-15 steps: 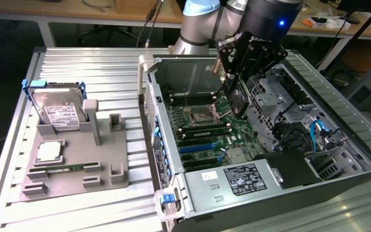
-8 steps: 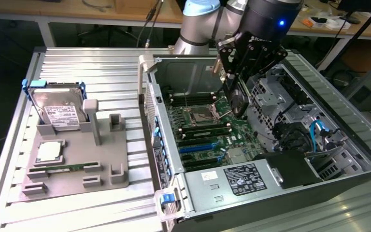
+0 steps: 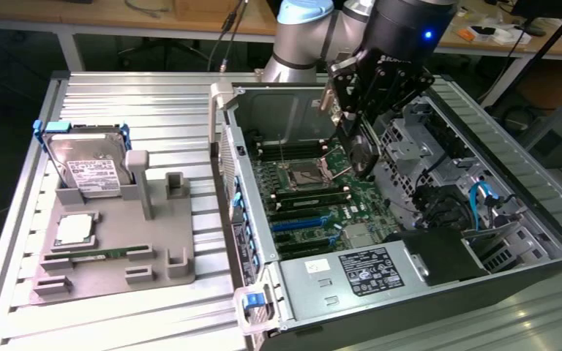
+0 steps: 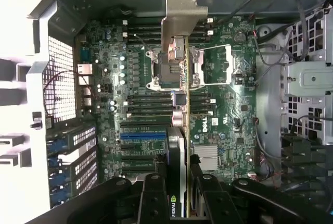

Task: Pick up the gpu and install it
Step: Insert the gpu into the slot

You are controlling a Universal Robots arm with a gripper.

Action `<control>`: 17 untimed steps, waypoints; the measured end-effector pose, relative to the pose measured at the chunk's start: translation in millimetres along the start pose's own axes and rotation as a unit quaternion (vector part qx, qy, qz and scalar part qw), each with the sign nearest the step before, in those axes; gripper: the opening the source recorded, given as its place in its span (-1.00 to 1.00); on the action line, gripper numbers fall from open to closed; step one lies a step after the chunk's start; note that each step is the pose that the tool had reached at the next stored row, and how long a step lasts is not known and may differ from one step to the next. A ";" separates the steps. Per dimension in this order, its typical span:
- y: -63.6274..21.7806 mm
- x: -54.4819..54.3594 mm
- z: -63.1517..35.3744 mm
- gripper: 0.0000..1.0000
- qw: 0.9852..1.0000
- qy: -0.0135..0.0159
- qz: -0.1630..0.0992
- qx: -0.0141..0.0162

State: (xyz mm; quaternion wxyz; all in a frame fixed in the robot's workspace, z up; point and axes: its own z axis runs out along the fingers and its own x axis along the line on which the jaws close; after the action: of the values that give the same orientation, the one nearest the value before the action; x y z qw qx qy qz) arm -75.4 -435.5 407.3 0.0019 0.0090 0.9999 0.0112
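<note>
My gripper (image 3: 351, 124) hangs above the open computer case (image 3: 225, 157), shut on the gpu (image 3: 359, 155), a thin black card held on edge above the motherboard (image 3: 310, 201). In the wrist view the gpu (image 4: 179, 146) runs edge-on between the black fingers (image 4: 153, 198), its silver bracket (image 4: 182, 23) at the far end, over the processor socket (image 4: 171, 70). The card is clear of the board; the blue and black expansion slots (image 4: 143, 135) lie just beside its line.
A grey parts holder (image 3: 115, 241) on the slatted table at the exterior view's left carries a silver hard drive (image 3: 88, 164), a processor (image 3: 73, 230) and a memory stick (image 3: 96, 254). Inside the case sit the power supply (image 3: 359, 272), drive cage (image 3: 427, 146) and loose cables (image 3: 481, 197).
</note>
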 end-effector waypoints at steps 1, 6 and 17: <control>0.1 0.0 0.0 -0.46 1.000 0.000 -0.011 0.000; 0.1 0.0 0.2 -0.46 0.999 0.001 -0.034 0.000; 0.1 0.0 0.7 -0.46 0.998 0.002 -0.069 0.000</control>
State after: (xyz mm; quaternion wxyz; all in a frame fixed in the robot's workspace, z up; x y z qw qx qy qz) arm -75.4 -435.3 406.6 0.0011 -0.0597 0.9982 0.0112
